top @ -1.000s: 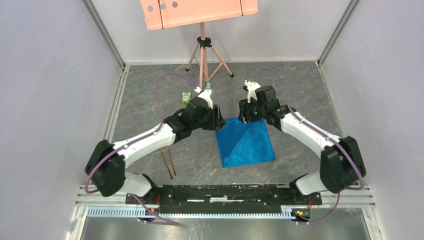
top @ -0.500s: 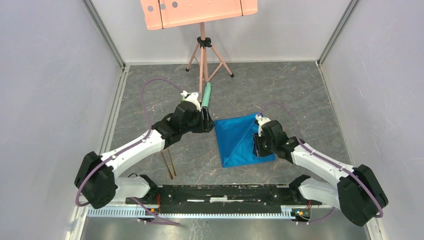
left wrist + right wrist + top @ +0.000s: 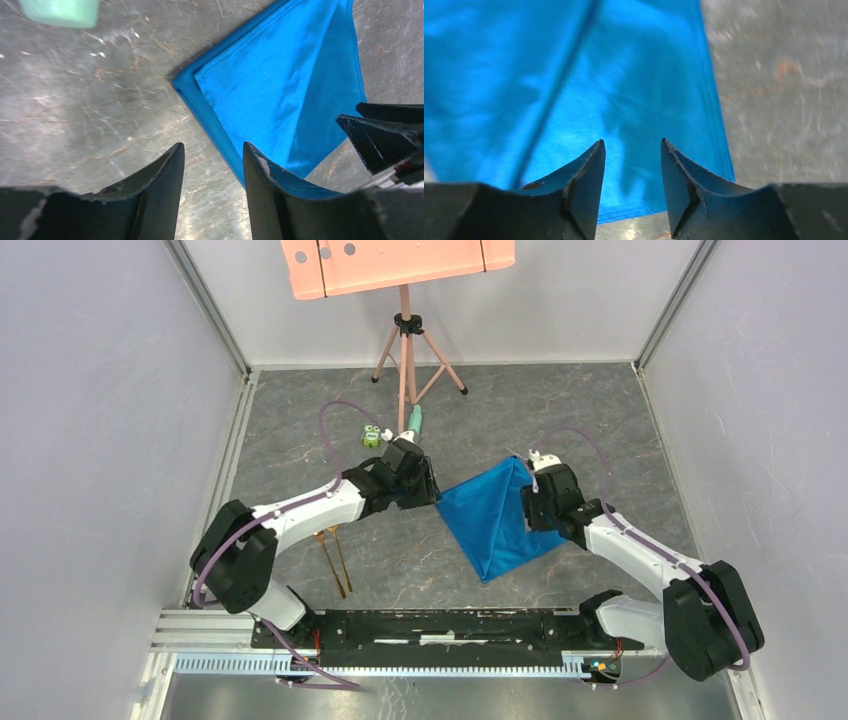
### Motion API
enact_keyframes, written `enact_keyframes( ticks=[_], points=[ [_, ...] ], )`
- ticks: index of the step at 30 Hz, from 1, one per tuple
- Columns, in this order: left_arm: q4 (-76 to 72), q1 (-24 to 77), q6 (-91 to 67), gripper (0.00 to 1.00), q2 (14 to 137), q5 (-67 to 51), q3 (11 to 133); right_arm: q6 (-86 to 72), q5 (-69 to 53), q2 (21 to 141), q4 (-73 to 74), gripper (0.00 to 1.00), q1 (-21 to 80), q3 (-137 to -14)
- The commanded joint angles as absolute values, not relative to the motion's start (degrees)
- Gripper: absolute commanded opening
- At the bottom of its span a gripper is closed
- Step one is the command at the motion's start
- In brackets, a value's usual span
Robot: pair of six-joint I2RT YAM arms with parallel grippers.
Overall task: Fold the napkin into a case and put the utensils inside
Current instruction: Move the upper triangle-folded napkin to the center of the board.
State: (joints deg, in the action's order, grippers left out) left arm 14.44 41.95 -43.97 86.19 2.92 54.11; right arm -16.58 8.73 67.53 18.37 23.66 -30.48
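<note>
The bright blue napkin (image 3: 495, 520) lies folded on the table as a diamond with a diagonal crease. My left gripper (image 3: 432, 492) is open at its left corner; in the left wrist view (image 3: 213, 150) the jaws stand apart over bare table, with the napkin's (image 3: 280, 75) corner just ahead. My right gripper (image 3: 528, 510) is open and empty low over the napkin's right edge; the right wrist view (image 3: 631, 145) shows blue cloth (image 3: 574, 75) between and beyond the jaws. The gold fork and spoon (image 3: 335, 560) lie side by side under the left arm.
A small green toy (image 3: 372, 436) and a pale green tube (image 3: 413, 420) lie behind the left gripper; the tube's end also shows in the left wrist view (image 3: 60, 11). A pink tripod (image 3: 404, 350) stands at the back. Grey walls close in both sides.
The napkin has turned from a squarer lie into a diamond. My right gripper moved down to its right edge. My left gripper returned to its left corner.
</note>
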Motion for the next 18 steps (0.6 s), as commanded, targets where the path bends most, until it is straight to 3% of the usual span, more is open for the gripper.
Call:
enact_keyframes(
  ticks=[1,8,18],
  points=[
    [16.40,44.00,-56.68,0.53,89.46,4.48,57.57,-8.86,-0.69,64.88,16.67,0.54,27.58,-36.42],
    [19.16,44.21,-61.88,0.57,95.73,4.63,60.36,-9.31,-11.85,64.65,12.86,0.56,34.24,-33.83],
    [21.99,43.44,-63.88,0.55,102.63,9.63,65.33,-10.62,-7.16,67.03,9.23,0.56,44.82,-32.37]
  ],
)
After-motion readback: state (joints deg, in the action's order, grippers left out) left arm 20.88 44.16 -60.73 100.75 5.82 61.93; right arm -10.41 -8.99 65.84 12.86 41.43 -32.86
